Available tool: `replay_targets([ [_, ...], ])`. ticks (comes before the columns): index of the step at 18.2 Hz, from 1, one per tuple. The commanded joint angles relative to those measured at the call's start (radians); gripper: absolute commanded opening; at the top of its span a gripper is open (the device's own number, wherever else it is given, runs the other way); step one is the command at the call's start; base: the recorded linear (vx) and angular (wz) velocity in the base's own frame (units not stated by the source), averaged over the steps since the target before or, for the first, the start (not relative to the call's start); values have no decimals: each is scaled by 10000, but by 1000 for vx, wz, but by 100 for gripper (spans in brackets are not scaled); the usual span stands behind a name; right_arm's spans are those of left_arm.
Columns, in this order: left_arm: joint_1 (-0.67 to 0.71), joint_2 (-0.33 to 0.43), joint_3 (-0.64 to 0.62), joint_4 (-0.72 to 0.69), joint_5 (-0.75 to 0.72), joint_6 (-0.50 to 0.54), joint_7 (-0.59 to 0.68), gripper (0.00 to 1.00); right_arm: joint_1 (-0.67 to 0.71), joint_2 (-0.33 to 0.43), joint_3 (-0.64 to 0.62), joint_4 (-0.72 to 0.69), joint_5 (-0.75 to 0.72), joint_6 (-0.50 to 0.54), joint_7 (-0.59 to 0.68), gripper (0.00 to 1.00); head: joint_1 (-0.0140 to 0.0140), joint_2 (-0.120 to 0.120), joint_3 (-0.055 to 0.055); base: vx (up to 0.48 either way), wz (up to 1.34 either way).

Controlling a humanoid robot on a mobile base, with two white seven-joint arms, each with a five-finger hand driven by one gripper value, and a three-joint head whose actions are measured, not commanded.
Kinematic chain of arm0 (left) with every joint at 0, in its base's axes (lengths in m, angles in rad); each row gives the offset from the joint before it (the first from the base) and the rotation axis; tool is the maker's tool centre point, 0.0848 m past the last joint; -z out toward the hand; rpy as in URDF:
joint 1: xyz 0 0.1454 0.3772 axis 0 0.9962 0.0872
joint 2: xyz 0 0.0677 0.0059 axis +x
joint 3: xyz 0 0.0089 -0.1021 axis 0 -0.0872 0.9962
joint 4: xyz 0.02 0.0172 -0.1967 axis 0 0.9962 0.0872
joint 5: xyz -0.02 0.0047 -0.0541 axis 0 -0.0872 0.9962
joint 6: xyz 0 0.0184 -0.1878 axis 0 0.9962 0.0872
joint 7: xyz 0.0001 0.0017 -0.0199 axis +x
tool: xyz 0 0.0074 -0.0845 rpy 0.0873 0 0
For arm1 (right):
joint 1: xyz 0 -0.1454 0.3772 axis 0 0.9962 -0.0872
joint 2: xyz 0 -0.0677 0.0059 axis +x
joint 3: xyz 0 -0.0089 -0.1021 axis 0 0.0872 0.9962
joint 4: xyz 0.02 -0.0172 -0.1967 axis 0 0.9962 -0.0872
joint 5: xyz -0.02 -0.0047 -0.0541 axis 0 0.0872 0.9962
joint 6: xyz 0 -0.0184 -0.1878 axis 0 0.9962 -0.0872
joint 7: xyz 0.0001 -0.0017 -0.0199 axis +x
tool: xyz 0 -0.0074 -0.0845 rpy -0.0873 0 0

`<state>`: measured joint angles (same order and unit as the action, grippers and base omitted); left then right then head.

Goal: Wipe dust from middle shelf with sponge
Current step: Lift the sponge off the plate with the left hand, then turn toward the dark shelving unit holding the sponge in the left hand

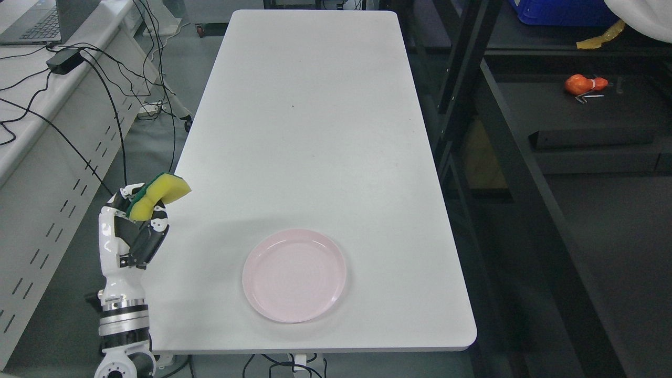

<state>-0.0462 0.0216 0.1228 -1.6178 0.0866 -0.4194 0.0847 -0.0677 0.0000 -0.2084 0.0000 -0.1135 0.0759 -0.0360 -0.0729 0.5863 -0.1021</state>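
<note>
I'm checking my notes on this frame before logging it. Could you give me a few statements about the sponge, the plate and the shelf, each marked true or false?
1. The left hand grips the sponge. True.
2. The sponge is lying on the pink plate. False: it is held up at the table's left edge, apart from the plate, which has nothing on it.
3. The sponge is yellow with a green layer. True.
4. The sponge is already rubbing the black shelf. False: the shelf stands on the far right, across the table from the sponge.
5. An orange object sits on the shelf. True.
6. The right hand is resting on the table. False: no right hand shows.
</note>
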Motion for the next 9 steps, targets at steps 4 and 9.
replay_targets([
  [4, 616, -41, -31, -389, 193, -24, -19, 0, -13, -175, -2, -175, 0, 8, -8, 100, 0, 0, 0, -26, 2],
  [9, 631, -41, -92, -465, 193, -85, -49, 0, 2, -175, -2, -175, 0, 8, -8, 100, 0, 0, 0, -121, 5],
])
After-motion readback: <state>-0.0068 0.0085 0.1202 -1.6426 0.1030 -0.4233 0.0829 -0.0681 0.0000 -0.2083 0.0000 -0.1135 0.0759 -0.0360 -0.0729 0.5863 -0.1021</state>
